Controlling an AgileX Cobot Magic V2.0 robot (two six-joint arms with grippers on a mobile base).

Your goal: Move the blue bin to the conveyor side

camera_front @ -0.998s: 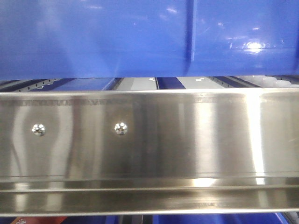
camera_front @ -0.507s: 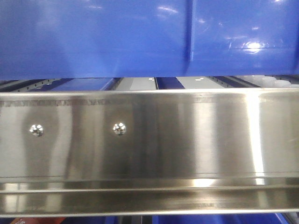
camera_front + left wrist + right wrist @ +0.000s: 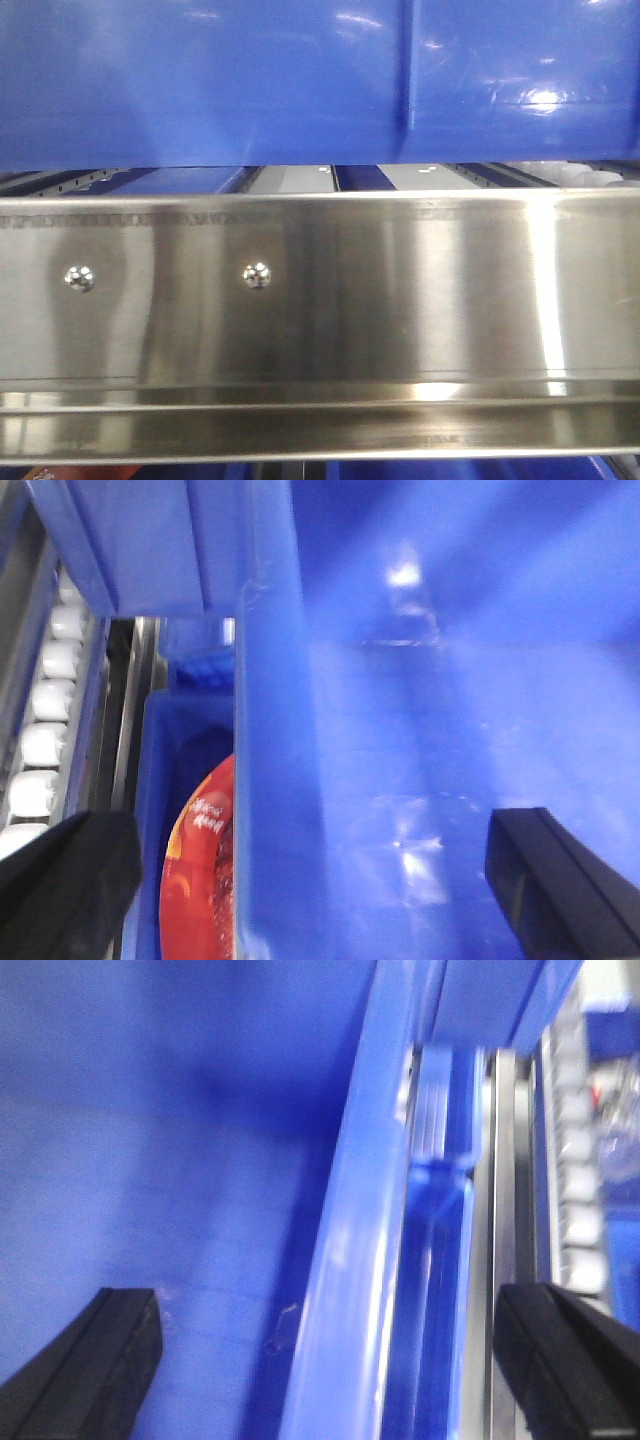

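Note:
The blue bin [image 3: 300,80] fills the top of the front view, its glossy wall with one vertical rib hanging just above a steel rail. In the left wrist view my left gripper [image 3: 310,880] is open and straddles the blue bin's [image 3: 400,730] left wall. One finger [image 3: 70,880] is outside and the other is inside, neither touching the wall. My right gripper [image 3: 325,1360] is open the same way across the blue bin's [image 3: 200,1110] right wall. The conveyor is out of view.
A shiny steel rail [image 3: 320,300] with two screws runs across below the bin. Beside its left wall sits another blue crate [image 3: 160,780] holding a red packet [image 3: 195,860]. White rollers [image 3: 45,700] line the left side, and more rollers [image 3: 580,1190] the right.
The front view has drifted slightly: the rail's screws sit a few pixels further left, and a little more of the white rollers shows under the bin's right end.

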